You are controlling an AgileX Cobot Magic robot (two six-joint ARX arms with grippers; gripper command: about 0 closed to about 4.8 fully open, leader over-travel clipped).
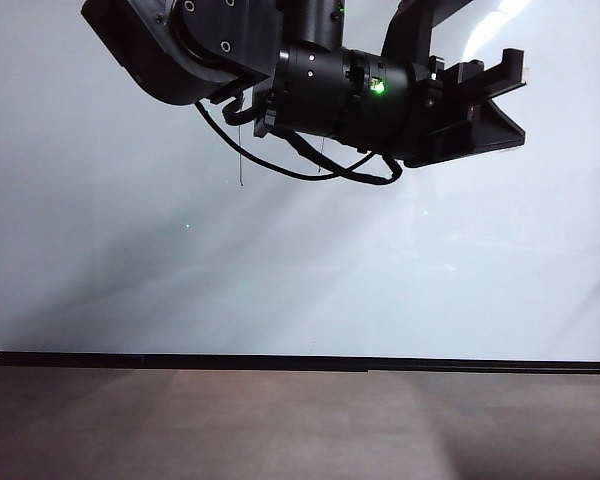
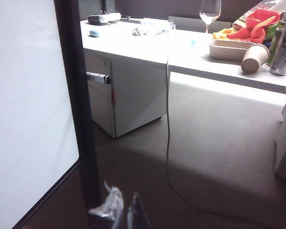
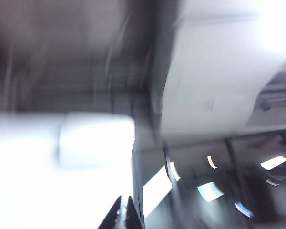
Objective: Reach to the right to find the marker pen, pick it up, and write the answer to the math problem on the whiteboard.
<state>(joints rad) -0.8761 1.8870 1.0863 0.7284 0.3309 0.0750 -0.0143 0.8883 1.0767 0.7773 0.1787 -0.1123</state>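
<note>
Search step in hand: right gripper (image 3: 122, 213), jaws together and empty, blurred before the whiteboard (image 1: 280, 280); left gripper (image 2: 126, 210), jaws nearly together, beside the board's edge. Next, the right arm should reach for the marker pen (image 2: 98, 77) past the frame

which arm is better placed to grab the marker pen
Probably left: the left gripper faces the marker pen beside the whiteboard frame. The right gripper is shut, its view blurred, no pen visible.

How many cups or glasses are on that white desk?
2: a wine glass stands near the desk's far edge, and a paper cup lies tipped by the tray. Clutter may hide more.
</note>
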